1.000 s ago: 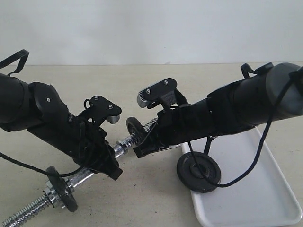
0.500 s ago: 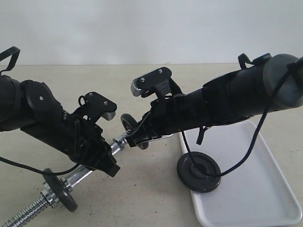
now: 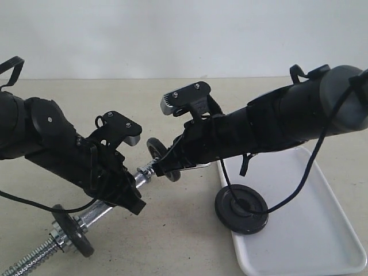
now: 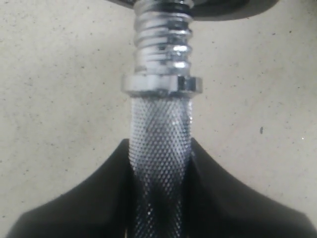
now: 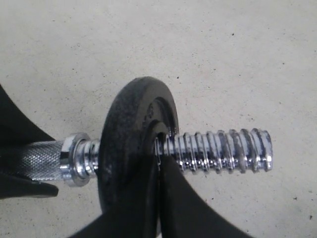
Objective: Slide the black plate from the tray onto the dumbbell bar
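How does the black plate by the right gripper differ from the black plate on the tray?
The plate by the right gripper stands upright, threaded on the dumbbell bar; the tray plate leans on the rim of the tray, off the bar. The right gripper pinches neither plate. Both are round, matte black, with a centre hole.

Exterior view: the dumbbell bar (image 3: pixel 34 256) runs off the lower left corner, its middle hidden behind the left gripper (image 3: pixel 129 198); the left arm (image 3: pixel 23 132) and right arm (image 3: pixel 322 109) are cut by the side edges; the right arm covers part of the tray (image 3: pixel 299 253). Left wrist view: the black plate (image 4: pixel 213 5) is a dark sliver at the picture's edge; the nearest stretch of bar is blurred. Right wrist view: the right gripper (image 5: pixel 158 163) shows dark, blurred fingers (image 5: pixel 188 213) hiding part of the plate's rim; they do not pinch it.
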`<state>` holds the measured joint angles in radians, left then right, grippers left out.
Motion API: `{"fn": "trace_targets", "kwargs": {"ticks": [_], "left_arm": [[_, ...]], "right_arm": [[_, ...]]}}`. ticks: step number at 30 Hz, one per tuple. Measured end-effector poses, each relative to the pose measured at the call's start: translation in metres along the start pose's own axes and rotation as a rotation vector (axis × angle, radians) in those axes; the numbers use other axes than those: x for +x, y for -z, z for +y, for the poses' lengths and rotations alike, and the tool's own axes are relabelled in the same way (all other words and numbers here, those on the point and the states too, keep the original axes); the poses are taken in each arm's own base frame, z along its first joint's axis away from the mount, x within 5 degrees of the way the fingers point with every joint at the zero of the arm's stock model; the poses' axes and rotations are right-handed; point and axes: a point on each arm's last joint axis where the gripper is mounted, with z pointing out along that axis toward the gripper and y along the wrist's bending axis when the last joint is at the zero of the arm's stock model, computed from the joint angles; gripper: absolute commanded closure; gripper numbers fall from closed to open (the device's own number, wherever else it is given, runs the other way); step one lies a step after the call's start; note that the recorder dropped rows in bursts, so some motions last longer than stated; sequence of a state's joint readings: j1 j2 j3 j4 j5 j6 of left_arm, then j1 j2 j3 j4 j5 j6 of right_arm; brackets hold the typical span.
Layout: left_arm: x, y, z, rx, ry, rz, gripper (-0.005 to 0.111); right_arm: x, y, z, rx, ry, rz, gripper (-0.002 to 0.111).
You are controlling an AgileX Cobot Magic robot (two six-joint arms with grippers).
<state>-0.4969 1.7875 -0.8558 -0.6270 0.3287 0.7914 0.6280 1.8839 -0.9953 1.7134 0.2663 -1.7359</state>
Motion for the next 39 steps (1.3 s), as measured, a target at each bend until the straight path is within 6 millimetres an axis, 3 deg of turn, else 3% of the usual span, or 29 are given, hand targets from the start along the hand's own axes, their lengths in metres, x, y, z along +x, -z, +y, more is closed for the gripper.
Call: {"fn": "trace_targets", "kwargs": {"ticks": [13, 19, 26, 30, 39], "left_arm": [[0.001, 0.0, 0.0, -0.006, -0.044, 0.007, 0.102], [-0.004, 0.009, 0.001, -0.034, -0.03, -0.043, 0.102], [-0.017, 0.039, -0.003, -0.061, -0.052, -0.157, 0.102], [-0.025, 0.044, -0.001, -0.083, -0.027, -0.207, 0.102], [-0.025, 0.044, -0.001, -0.085, -0.025, -0.211, 0.102]], "right_arm": [[0.003, 0.001, 0.001, -0.038, 0.028, 0.033, 0.109], [0.003, 0.0, -0.001, 0.001, 0.025, 0.036, 0.109], [0.001, -0.001, -0.001, 0.006, 0.029, 0.032, 0.109], [-0.004, -0.003, 0.013, -0.103, 0.065, 0.022, 0.109], [-0.005, -0.002, 0.014, -0.117, 0.108, 0.027, 0.109]]}}
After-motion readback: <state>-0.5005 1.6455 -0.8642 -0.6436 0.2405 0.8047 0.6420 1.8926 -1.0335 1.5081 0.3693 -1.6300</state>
